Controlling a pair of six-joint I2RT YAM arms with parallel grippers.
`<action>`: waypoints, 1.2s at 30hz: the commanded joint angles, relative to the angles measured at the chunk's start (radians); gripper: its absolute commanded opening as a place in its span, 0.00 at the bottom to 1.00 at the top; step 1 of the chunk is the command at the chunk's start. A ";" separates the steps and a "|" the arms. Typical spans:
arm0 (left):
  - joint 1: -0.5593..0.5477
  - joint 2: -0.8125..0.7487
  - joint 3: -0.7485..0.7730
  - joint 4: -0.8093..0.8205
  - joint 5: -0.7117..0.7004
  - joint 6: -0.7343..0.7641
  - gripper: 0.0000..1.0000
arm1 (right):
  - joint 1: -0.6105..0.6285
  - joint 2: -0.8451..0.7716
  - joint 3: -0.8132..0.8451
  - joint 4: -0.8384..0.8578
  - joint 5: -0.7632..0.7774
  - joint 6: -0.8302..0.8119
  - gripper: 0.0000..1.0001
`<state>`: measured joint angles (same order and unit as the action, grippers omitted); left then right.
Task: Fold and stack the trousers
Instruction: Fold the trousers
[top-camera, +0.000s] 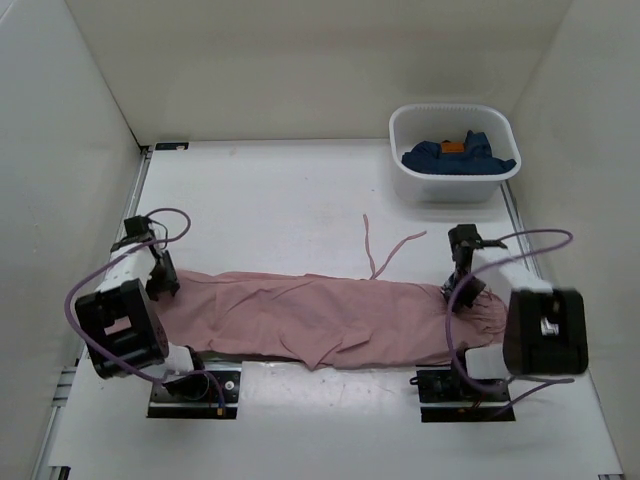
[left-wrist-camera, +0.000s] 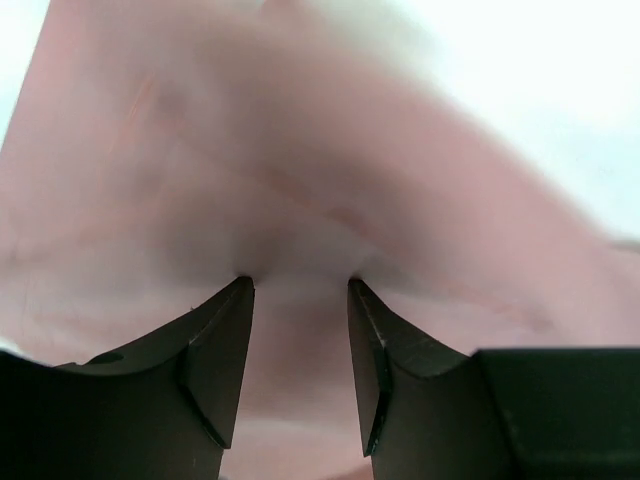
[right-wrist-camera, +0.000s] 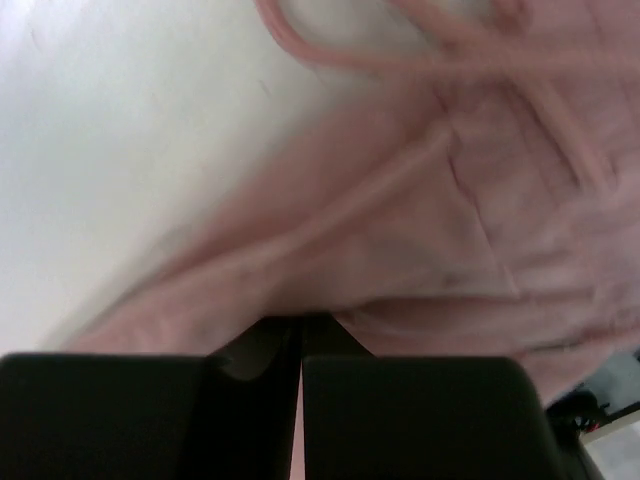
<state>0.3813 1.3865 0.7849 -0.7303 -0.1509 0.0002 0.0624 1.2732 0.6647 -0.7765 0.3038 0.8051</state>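
Observation:
The dusty-pink trousers (top-camera: 320, 320) lie stretched left to right across the near part of the table. Their drawstrings (top-camera: 372, 250) trail toward the back. My left gripper (top-camera: 165, 285) is at the left end of the trousers. In the left wrist view it (left-wrist-camera: 300, 285) is open, its fingertips (left-wrist-camera: 225, 330) pressed against the pink fabric (left-wrist-camera: 300, 180). My right gripper (top-camera: 462, 290) is at the right end by the waist. In the right wrist view it (right-wrist-camera: 300, 325) is shut on the waist fabric (right-wrist-camera: 420, 230), with the drawstrings (right-wrist-camera: 400, 60) beyond.
A white tub (top-camera: 455, 188) holding dark blue garments with an orange patch (top-camera: 460, 155) stands at the back right. White walls enclose the table on the left, back and right. Both arm bases sit at the near edge.

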 joint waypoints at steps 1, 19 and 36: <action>-0.074 0.066 0.069 0.097 -0.042 0.000 0.54 | -0.002 0.207 0.132 0.120 0.070 -0.047 0.00; -0.163 0.329 0.218 0.124 -0.062 0.000 0.55 | -0.116 0.266 0.504 0.034 -0.048 -0.280 0.95; -0.182 0.267 0.143 0.124 -0.101 0.000 0.58 | -0.408 0.397 0.277 0.425 -0.215 -0.176 0.96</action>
<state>0.2050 1.6733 0.9699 -0.6025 -0.2424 0.0025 -0.3439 1.6306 0.9363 -0.4461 0.0830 0.6029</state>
